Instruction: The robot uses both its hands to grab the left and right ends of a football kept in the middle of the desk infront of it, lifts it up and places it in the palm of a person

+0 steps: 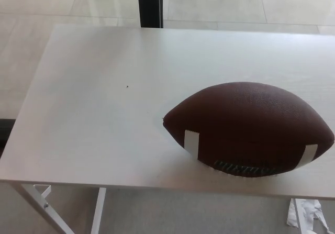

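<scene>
Neither hand is in view, so their states cannot be told. The football (248,129) lies on the surface (94,113), toward the near right, long axis running left to right. Judged: its ends suit a two-sided grasp.

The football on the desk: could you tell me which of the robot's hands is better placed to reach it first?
Probably the right, though neither hand is in view. The football lies toward the right side of the white desk, its long axis running left to right, so its right tip sits on the right arm's side.
</scene>
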`<state>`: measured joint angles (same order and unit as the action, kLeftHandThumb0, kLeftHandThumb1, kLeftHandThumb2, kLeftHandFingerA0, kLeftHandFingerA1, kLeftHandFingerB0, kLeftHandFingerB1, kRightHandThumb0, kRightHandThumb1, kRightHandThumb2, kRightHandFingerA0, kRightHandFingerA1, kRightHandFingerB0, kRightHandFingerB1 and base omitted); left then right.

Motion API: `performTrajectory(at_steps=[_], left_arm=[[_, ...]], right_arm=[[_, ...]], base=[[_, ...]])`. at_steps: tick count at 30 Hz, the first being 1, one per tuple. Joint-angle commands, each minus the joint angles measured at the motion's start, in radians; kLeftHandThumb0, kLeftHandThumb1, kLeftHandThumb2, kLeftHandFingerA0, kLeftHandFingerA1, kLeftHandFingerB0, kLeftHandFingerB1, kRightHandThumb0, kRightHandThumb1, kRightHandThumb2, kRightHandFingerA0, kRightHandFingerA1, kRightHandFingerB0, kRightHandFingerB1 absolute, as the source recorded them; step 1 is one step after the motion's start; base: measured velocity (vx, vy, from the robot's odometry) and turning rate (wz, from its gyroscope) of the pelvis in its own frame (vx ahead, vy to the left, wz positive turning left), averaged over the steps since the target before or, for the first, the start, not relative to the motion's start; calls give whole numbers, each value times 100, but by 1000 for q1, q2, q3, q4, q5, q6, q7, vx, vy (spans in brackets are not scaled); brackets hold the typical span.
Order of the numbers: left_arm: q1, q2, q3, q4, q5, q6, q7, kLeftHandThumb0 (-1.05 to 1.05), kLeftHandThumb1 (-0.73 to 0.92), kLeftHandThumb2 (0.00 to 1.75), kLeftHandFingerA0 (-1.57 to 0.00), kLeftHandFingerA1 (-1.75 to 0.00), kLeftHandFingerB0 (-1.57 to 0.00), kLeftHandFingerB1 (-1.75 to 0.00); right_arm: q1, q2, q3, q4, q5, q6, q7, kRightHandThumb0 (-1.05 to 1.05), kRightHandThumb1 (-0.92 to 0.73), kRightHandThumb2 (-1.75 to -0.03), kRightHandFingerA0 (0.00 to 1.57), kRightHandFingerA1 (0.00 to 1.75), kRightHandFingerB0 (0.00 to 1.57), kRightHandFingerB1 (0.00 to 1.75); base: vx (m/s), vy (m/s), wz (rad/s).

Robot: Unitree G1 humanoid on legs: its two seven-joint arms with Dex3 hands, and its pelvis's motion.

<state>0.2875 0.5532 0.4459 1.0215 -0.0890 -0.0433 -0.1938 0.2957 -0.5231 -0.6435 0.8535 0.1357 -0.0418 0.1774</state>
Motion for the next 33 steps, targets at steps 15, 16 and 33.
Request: performTrajectory(at_steps=[15,16,33], left_arm=[[-148,18,294,-187,-276,43,-78,-92,63,85,-66,-75,-30,-63],[-153,18,297,-216,-271,51,-69,-87,86,66,-69,-73,-30,-63],[-578,-82,4,-1197,-316,455,147,-99,87,85,-16,-50,-6,-29]], right_arm=[[-154,-57,-369,-117,281,-41,-93,-73,-73,-63,85,86,27,35],[-159,-59,-373,-134,275,-30,-100,-78,-74,-64,61,77,27,35],[-328,98,-142,-1056,360,338,-282,-103,-92,-78,48,59,14,44]], base=[[0,0,0],[0,0,0],[0,0,0]])
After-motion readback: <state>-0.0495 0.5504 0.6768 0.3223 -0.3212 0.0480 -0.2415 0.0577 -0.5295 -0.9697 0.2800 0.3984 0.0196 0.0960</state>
